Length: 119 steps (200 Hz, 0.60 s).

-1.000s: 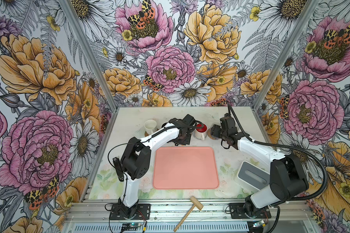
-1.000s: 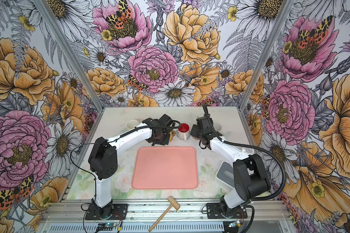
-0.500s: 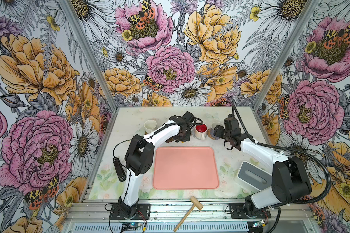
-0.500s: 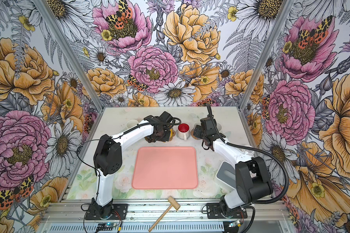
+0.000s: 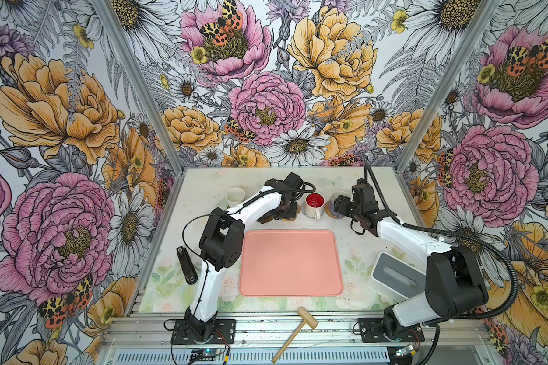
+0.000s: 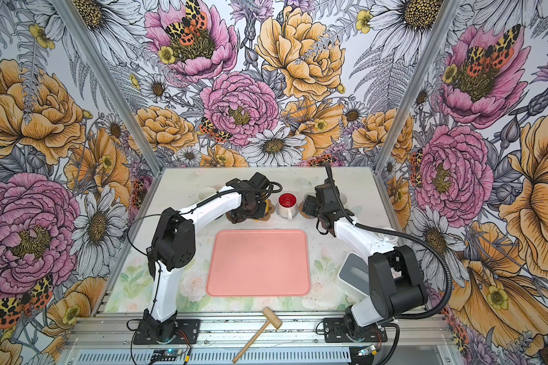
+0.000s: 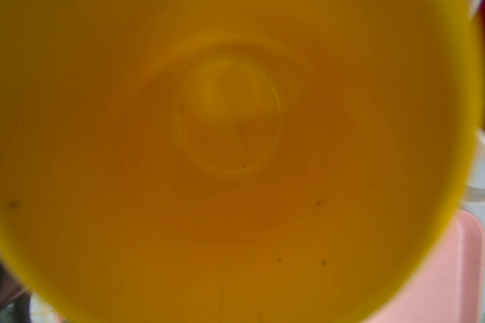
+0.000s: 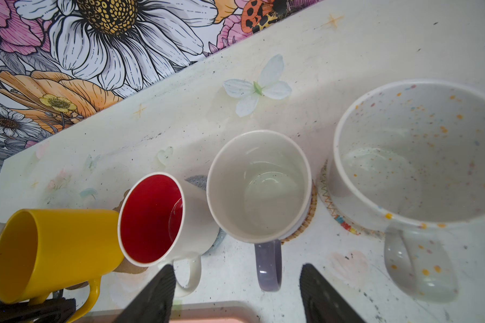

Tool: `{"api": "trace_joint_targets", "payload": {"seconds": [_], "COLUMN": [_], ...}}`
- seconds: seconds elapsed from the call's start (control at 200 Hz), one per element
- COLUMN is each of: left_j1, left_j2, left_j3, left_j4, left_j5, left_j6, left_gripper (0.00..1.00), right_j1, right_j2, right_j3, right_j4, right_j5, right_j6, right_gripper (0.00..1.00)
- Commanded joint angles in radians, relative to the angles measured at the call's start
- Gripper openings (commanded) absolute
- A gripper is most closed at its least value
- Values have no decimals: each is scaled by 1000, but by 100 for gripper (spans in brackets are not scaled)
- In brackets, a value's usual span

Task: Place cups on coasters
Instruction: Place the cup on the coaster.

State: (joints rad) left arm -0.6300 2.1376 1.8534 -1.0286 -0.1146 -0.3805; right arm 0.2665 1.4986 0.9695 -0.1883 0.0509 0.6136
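A yellow mug point(image 8: 62, 246) hangs tilted over a brown coaster point(image 8: 130, 269); my left gripper point(image 8: 31, 307) is shut on its handle side, and its inside point(image 7: 230, 139) fills the left wrist view. To its right stand a red-lined white mug point(image 8: 154, 218) on a grey-blue coaster point(image 8: 217, 240), a lavender mug point(image 8: 259, 184) on a tan woven coaster point(image 8: 305, 226), and a speckled white mug point(image 8: 420, 156) on a pale woven coaster point(image 8: 333, 212). My right gripper point(image 8: 235, 282) is open and empty just short of the lavender handle. A white cup point(image 5: 234, 195) stands at the back left.
A large pink tray point(image 5: 290, 262) lies mid-table in front of the mug row. A black stapler point(image 5: 186, 264) lies at the left, a grey-white box point(image 5: 393, 275) by the right arm, and a wooden mallet point(image 5: 298, 328) on the front rail.
The left arm has stretched a little farther back with the yellow mug in its grip. The right arm has shifted slightly to the right, its jaws still apart.
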Motion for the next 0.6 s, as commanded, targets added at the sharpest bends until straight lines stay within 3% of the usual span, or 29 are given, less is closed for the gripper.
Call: {"api": "trace_joint_targets", "payload": {"seconds": [0.0, 0.591], "left_j1": [19, 29], "left_j2": [-6, 46], "left_j3": [42, 88], "left_j4": [39, 39], "left_j5": [-14, 13], "left_j6": [24, 24], "left_gripper": [0, 0], "right_j1": [-10, -21], "right_j2": [-12, -1], "right_j3": [-10, -15], "right_j4": [33, 47], "right_j5": [-15, -34], "right_j6": [10, 11], "right_gripper": [72, 73]}}
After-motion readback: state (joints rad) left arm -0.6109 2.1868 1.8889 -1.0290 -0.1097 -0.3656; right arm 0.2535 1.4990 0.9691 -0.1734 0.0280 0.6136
